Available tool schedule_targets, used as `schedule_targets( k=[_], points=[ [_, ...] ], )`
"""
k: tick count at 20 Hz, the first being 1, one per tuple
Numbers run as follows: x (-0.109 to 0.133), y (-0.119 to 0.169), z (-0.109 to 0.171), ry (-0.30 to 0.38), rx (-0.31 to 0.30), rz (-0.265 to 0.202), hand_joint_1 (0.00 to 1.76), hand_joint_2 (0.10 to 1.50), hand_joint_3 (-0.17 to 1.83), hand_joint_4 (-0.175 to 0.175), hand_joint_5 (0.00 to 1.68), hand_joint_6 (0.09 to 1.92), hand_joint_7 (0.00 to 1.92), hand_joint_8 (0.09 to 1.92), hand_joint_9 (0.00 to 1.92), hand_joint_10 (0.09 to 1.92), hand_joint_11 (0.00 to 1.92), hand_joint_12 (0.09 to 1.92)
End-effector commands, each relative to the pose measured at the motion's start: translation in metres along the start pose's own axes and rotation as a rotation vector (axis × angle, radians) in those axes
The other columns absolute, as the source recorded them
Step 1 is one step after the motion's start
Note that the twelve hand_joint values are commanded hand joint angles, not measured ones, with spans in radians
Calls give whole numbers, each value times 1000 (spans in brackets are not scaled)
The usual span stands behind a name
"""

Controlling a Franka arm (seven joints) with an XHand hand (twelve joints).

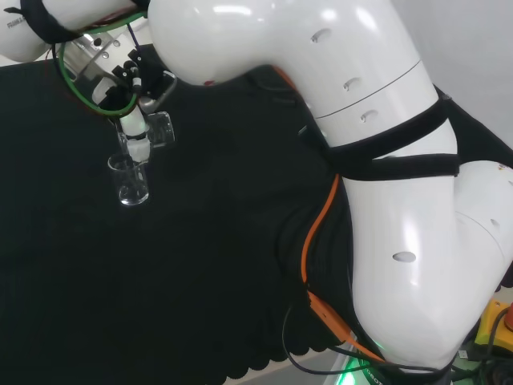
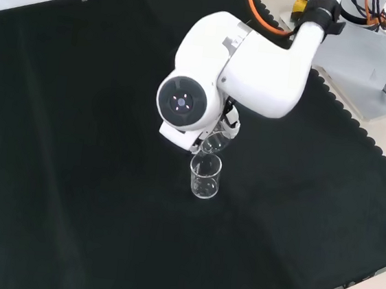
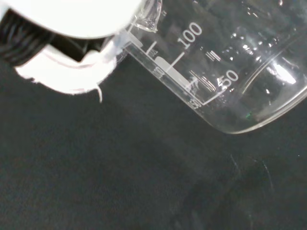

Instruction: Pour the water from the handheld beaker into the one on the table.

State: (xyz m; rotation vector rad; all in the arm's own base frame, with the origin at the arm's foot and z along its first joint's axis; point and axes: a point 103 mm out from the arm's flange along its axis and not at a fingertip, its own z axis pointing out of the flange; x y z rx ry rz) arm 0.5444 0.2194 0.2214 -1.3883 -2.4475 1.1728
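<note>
- Left of the arm's white links in the head view: hand (image 1: pixel 135 128), fingers curled round a clear held beaker (image 1: pixel 158 130), tilted.
- Just below it, upright on the black cloth (image 1: pixel 208 265): clear table beaker (image 1: pixel 130 178).
- Close up at the wrist: held beaker's white graduation marks, base lying sideways.

A clear glass beaker (image 2: pixel 205 177) stands upright on the cloth, just below the hand (image 1: pixel 135 128). The held beaker (image 3: pixel 225 72), clear with printed graduations, is tilted over it.
</note>
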Motion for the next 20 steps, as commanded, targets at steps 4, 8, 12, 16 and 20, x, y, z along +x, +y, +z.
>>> schedule_targets(
  k=[4,8,12,16,20],
  points=[
    [-43,-14,23,290,-221,-100,1187,565,696,117,1540,170,1784,87,1703,87,1267,826],
    [-63,-14,34,391,-329,-159,1187,565,696,117,1540,172,1784,87,1701,87,1267,825],
    [-72,-9,42,463,-390,-201,1187,565,696,115,1539,173,1783,87,1699,87,1266,825],
    [-77,0,50,529,-431,-219,1188,565,696,113,1539,174,1782,87,1698,87,1266,825],
    [-82,17,62,610,-512,-276,1188,565,696,110,1538,176,1781,87,1697,87,1266,825]
  ],
)
